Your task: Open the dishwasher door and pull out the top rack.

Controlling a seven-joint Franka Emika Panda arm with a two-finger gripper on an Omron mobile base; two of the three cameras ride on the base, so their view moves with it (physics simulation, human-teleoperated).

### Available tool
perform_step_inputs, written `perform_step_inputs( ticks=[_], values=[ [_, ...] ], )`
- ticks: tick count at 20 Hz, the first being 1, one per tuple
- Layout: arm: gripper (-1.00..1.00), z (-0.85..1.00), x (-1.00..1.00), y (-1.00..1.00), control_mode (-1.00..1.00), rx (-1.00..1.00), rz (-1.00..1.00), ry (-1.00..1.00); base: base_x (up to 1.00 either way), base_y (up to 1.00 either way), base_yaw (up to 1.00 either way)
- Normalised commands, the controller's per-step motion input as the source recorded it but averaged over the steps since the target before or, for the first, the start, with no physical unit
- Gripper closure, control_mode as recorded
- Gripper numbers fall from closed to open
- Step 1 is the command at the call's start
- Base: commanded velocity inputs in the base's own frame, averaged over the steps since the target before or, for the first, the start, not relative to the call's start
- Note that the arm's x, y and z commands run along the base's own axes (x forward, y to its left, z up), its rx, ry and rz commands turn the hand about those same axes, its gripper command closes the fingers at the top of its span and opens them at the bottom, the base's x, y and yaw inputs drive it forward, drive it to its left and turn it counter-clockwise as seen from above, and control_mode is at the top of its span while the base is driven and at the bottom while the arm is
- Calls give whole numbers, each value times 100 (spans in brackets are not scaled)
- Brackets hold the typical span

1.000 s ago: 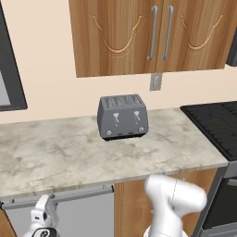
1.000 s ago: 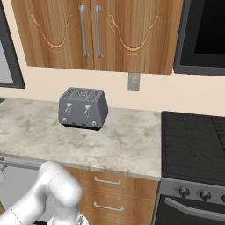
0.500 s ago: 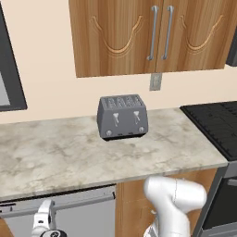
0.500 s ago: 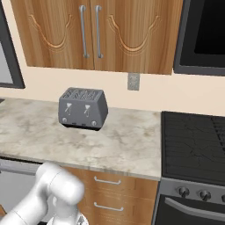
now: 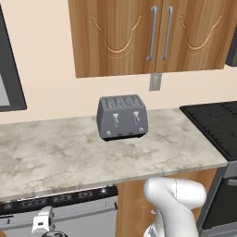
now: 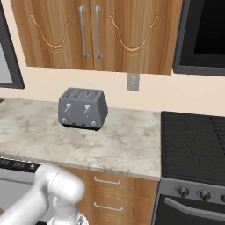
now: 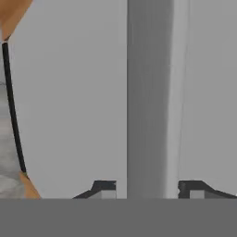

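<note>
You have the upper cabinets across the top of both base views, the marble surface under them, and a dark stove at the right end. A grey toaster stands on the surface near the back wall, well apart from the work.

The dishwasher door sits below the surface edge at lower left of the left base view, its black control strip running just under the surface lip. It looks partly open, its top edge tilted out. No rack is visible, so the top rack is presumably behind the door.

The arm bends down and left, putting the hand low in front of the door.

In the hand view the bar handle runs straight up the frame against the flat grey panel. The end effector straddles it: one dark fingertip on each side, both close against the bar. Judged clamped on the handle, though actual contact of the pads is not resolvable.

Step in hand: opening the door, pulling stage. Task is early; rack step not begun.

Next move calls for pulling further outward and down along the door's hinge arc, keeping the fingers square to the bar so it does not slip.
</note>
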Motion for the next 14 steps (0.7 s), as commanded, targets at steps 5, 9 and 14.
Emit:
perform_step_inputs(
  ticks=[5, 9, 14],
  values=[
    [100, -100, -100, 11, -100, 0, 0, 40, 0, 0, 0],
    [100, -99, -100, 13, -100, 0, 0, 44, 0, 0, 0],
    [100, -89, -96, 14, -100, 0, 0, 43, 0, 0, 0]
  ],
)
